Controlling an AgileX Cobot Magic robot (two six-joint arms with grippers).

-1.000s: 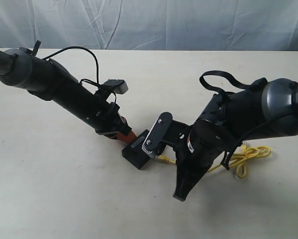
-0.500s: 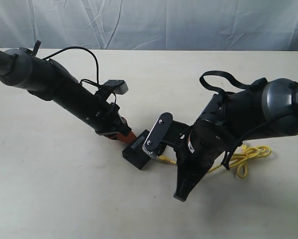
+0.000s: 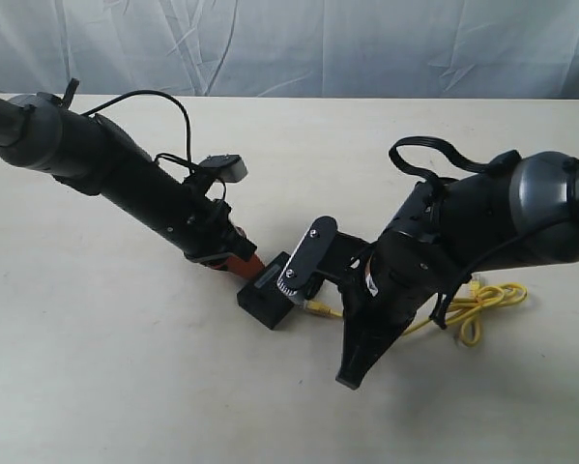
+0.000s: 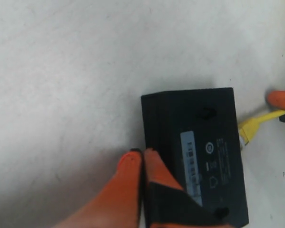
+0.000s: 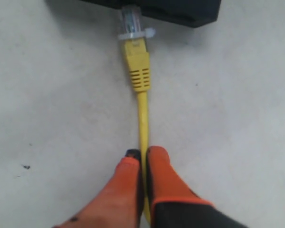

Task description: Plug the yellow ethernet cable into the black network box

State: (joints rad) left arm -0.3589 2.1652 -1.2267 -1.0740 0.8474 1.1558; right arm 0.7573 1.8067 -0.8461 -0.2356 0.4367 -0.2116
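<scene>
- Pinching the yellow ethernet cable [image 5: 142, 114] just behind its plug, the right gripper [image 5: 141, 154] holds the clear tip against the black network box [image 4: 190, 118].
- Left gripper [image 4: 142, 154], fingers clenched together, rests on the box's edge, mid-desk [image 3: 96, 367].

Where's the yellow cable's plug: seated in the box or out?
Not seated. Its clear plug tip meets the black network box edge; most of it shows outside.

Table [image 3: 125, 387]: cream, carrying both things.
Black network box [image 3: 263, 304]: lying flat mid-table.
Yellow ethernet cable [image 3: 482, 300]: lying at the box's three o'clock.
</scene>
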